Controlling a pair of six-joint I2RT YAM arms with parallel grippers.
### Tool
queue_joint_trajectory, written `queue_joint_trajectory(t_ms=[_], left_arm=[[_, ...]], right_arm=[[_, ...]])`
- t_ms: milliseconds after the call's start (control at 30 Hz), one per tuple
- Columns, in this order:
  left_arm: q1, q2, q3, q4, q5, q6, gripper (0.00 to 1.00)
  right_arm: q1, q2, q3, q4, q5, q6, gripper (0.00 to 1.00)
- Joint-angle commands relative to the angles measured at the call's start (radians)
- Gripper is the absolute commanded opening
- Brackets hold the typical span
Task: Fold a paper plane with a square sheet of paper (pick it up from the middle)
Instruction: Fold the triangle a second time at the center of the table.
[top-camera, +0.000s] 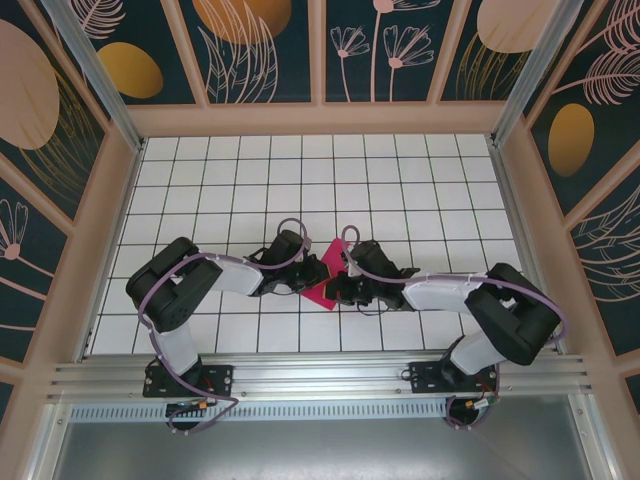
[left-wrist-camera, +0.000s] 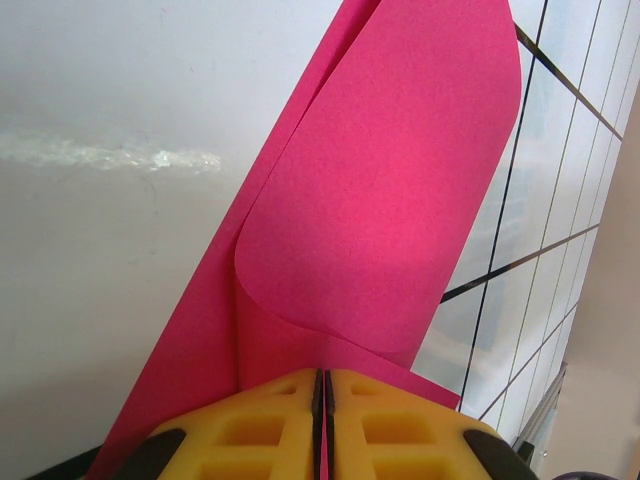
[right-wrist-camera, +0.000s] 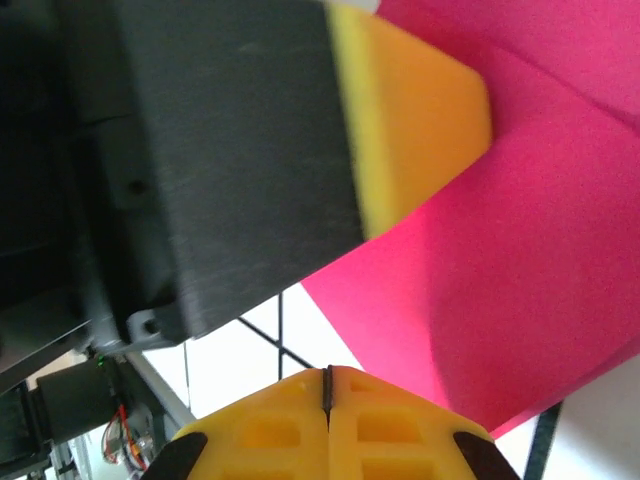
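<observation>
The square sheet of paper (top-camera: 325, 272) is magenta and stands bent between both grippers at the middle of the tiled table. In the left wrist view the paper (left-wrist-camera: 390, 180) curls over in a loose fold, and its lower edge runs into the slit of my left gripper (left-wrist-camera: 324, 372), which is slightly open. My left gripper (top-camera: 303, 283) reaches the sheet from the left. My right gripper (right-wrist-camera: 328, 368) is shut with nothing between its pads. The paper (right-wrist-camera: 520, 280) lies just ahead and to its right. The left gripper's yellow finger (right-wrist-camera: 410, 120) is close above it. My right gripper (top-camera: 345, 283) sits against the sheet's right side.
The white tiled table (top-camera: 420, 180) extends behind and to both sides of the arms. Patterned walls (top-camera: 320, 50) enclose it on three sides. An aluminium rail (top-camera: 320, 375) with the arm bases runs along the near edge.
</observation>
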Motion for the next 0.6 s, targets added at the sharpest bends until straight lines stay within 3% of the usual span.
queue_joint_trajectory(t_ms=[0, 233, 467, 567], left_arm=[[-0.003, 0.028, -0.013, -0.045, -0.003, 0.017, 0.14], [-0.003, 0.026, -0.016, -0.035, -0.002, 0.017, 0.15], [-0.002, -0.058, -0.014, -0.005, -0.001, 0.062, 0.32], [-0.004, -0.088, -0.018, 0.002, 0.015, 0.051, 0.31]], right_arm=[[-0.006, 0.053, -0.026, 0.029, 0.023, 0.025, 0.05], [-0.009, 0.129, -0.064, -0.011, 0.031, 0.03, 0.05], [-0.01, 0.13, -0.073, -0.021, 0.037, 0.017, 0.05], [-0.01, 0.134, -0.064, -0.02, 0.035, 0.015, 0.05]])
